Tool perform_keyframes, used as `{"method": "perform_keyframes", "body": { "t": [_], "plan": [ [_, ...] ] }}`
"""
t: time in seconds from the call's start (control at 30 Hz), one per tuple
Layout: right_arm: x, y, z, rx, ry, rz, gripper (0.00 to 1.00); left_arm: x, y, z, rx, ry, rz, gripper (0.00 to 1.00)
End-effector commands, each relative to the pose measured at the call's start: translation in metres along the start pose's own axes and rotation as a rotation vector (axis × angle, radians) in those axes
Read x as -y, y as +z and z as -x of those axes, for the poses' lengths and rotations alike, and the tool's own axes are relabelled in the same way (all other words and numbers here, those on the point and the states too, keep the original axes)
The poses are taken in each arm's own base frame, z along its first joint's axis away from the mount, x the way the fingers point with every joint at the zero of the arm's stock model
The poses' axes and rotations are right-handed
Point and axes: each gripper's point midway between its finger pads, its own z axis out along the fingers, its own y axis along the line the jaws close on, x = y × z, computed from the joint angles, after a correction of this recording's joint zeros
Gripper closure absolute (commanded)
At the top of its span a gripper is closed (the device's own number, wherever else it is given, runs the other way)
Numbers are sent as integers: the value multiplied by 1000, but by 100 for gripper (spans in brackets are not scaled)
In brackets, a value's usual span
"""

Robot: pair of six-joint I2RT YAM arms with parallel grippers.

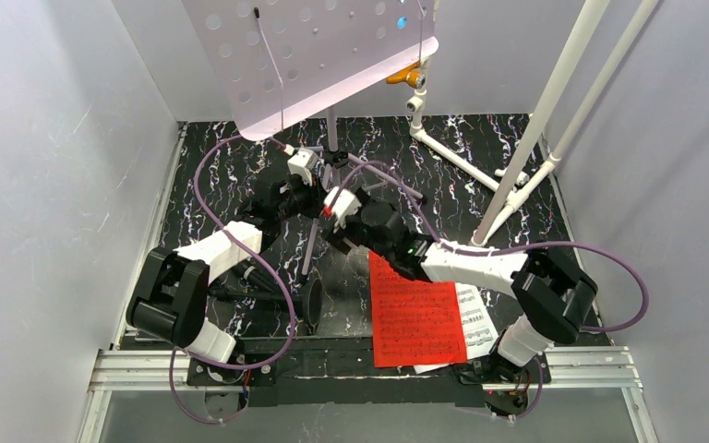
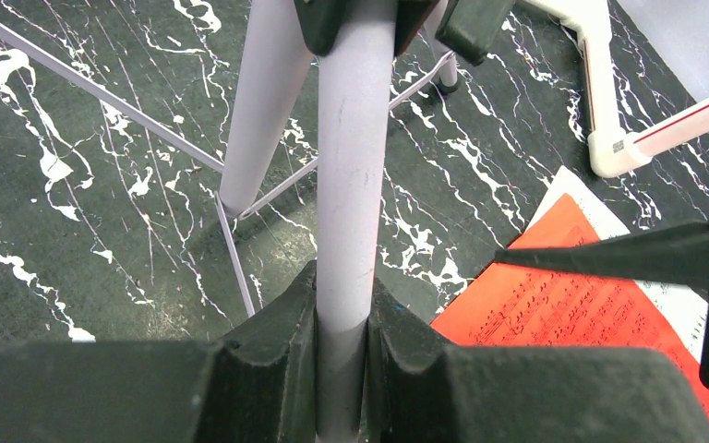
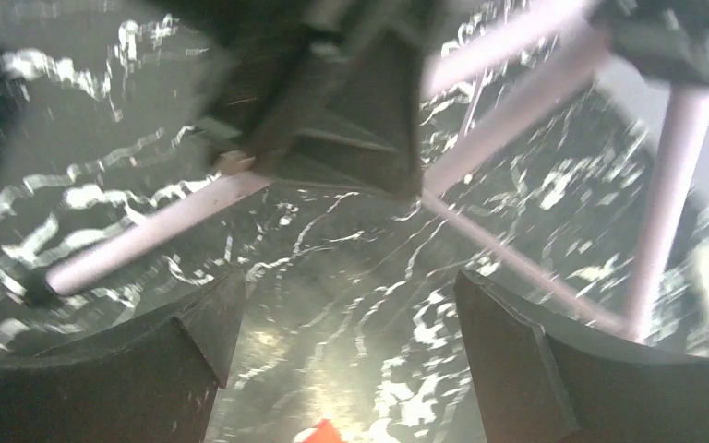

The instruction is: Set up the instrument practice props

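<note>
Red page (image 1: 415, 314) on black marbled mat (image 1: 466, 134)

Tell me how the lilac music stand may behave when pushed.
The music stand looks top-heavy, its wide top on one thin pole, so it may tip. The smooth pole might slip in the left end effector.
</note>
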Motion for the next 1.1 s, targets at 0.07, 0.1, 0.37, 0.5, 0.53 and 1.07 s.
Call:
{"method": "perform_keyframes", "body": {
  "t": [0.07,0.1,0.37,0.5,0.53,1.07],
  "plan": [
    [35,-12,71,180,-667,-156,10,-1,-6,20,40,-62,38,100],
    [36,-12,77,193,-703,-159,10,-1,-6,21,41,-63,37,100],
    [41,2,102,265,-849,-129,18,1,-7,23,45,-71,30,100],
    [46,11,109,287,-870,-143,20,2,-7,23,44,-73,29,100],
    [48,14,112,290,-866,-151,20,2,-7,23,45,-73,28,100],
    [91,49,113,257,-662,-394,65,3,-7,25,49,-82,24,100]
  ]
}}
